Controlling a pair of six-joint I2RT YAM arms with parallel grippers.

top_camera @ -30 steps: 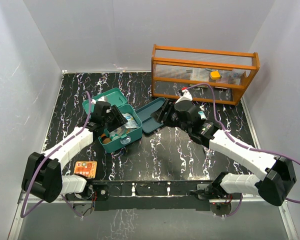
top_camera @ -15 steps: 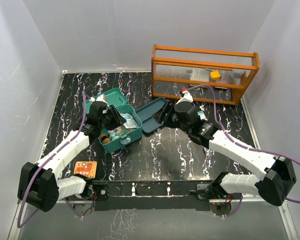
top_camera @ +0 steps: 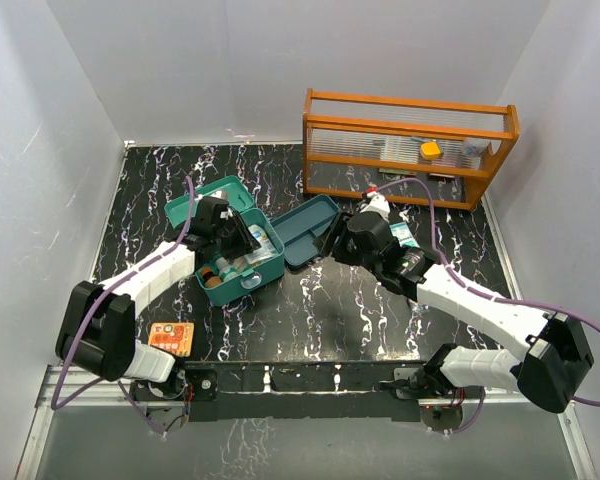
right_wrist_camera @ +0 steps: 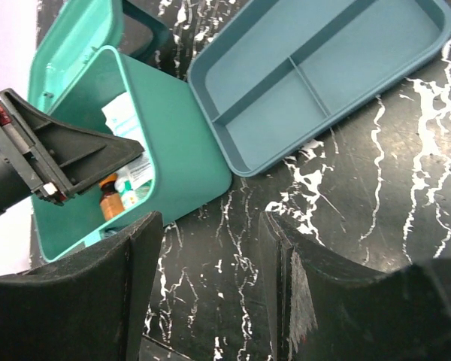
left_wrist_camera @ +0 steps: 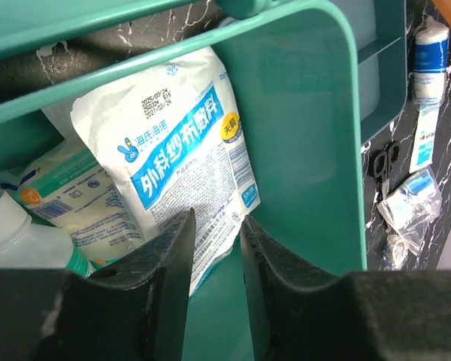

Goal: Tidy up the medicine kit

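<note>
The left gripper (left_wrist_camera: pixel 213 248), jaws narrow about the gauze packet's (left_wrist_camera: pixel 184 162) lower corner inside the open medicine kit (top_camera: pixel 244 281) left of centre on the table (top_camera: pixel 320 310), perhaps not yet pinching, should close clear of the kit's side; the right gripper (right_wrist_camera: pixel 210 278) hangs wide, empty.

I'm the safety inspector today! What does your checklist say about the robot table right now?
Surface: black marbled table, no spills seen.
Job's things: medicine kit open, pouch and white bottle inside; insert tray out beside it, empty.
Clutter: orange card near the left base; bandage roll, scissors and packets on the table; orange rack at the back.
Grippers: left gripper narrowly open over the pouch; right gripper open, holding nothing.
Cables: purple cables run along both arms, no snag seen.
Surroundings: white walls, nothing else seen.
</note>
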